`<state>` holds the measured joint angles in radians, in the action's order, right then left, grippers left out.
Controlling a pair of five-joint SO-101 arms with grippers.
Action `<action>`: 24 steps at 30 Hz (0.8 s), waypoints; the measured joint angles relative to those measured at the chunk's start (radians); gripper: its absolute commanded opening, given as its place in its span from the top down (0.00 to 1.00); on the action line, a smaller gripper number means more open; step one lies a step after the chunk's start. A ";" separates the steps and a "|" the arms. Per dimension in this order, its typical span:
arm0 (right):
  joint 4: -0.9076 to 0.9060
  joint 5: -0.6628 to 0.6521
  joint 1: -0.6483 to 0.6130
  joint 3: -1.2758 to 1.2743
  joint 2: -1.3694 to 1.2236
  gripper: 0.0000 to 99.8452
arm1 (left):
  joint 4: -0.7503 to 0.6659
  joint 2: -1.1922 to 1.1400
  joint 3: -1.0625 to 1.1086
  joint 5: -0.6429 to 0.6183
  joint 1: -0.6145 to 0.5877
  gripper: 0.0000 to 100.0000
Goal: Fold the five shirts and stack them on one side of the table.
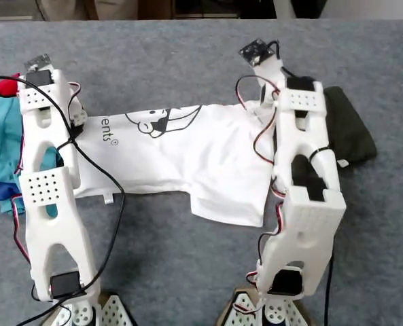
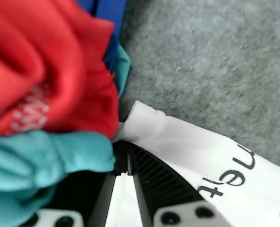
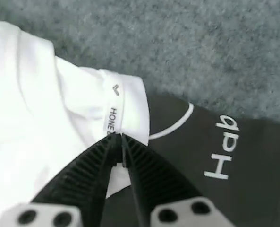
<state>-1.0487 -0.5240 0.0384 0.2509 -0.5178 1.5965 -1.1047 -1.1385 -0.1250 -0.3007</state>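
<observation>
Now, at 9 o'clock on the bench (image 1: 187, 54) there is a heap of loose shirts. I can see a red shirt (image 2: 50, 71), a teal shirt (image 2: 45, 161) and a blue shirt (image 2: 104, 14) in it. None of them looks folded.

Just beside the heap, the left pincer (image 2: 123, 163) is closed tight on the edge of the white shirt (image 1: 187, 156). A bit of white cloth sits in its grip. The white shirt lies folded in half lengthwise in the middle of the bench with its drawing and letters facing up. Its 6 o'clock edge is bumpy, and one part hangs lower than the rest.

At the shirt's 3 o'clock side, the right pincer (image 3: 121, 142) is closed too, pinching the white hem. The dark shirt (image 1: 351, 129) lies right there at 3 o'clock, touching the white hem. It looks folded already, so I think four shirts are left to do.

I think the job right now is to fold the white shirt. To do it well, both pincers should lift together and stay level. They should pull apart just a little, so the cloth stays flat. Then they can bring the far edge over toward 6 o'clock until the edges match. The left one should stay clear of the red shirt so it does not catch. The right one should not drag the dark shirt along.
</observation>
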 measured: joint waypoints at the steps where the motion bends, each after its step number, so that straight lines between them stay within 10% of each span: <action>1: -0.021 -0.008 -0.002 0.017 0.020 1.00 | 0.020 -0.003 -0.028 0.006 0.000 0.98; 12: -0.390 -0.150 -0.153 0.041 0.362 1.00 | 0.153 0.110 -0.167 0.150 -0.037 0.98; 24: -0.199 -0.152 -0.120 -0.338 0.646 0.99 | 0.026 0.936 0.806 0.238 0.100 0.98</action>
<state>-1.2482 -0.6759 -0.0813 -0.0867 0.1281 1.6226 -0.1688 -0.3330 0.1128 -0.2010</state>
